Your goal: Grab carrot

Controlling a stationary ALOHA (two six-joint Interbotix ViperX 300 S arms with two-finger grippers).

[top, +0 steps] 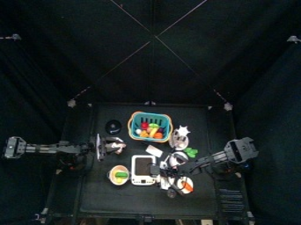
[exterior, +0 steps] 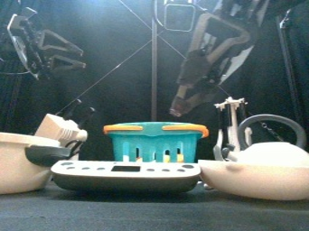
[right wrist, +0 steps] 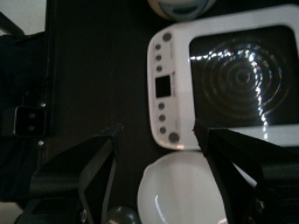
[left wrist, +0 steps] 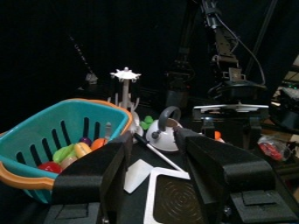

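While both arms hang clear of the goods, the approach step has hardly begun. On the white plate, near the table's front right corner, lies the small orange carrot (left wrist: 83,149). Near the left edge, the left gripper (left wrist: 149,166) stands with jaws spread and empty. Near the middle of the table, the right gripper (right wrist: 158,162) also gapes, above the white induction cooker with a dark glass top (right wrist: 222,74). Next, one arm must descend to the plate.
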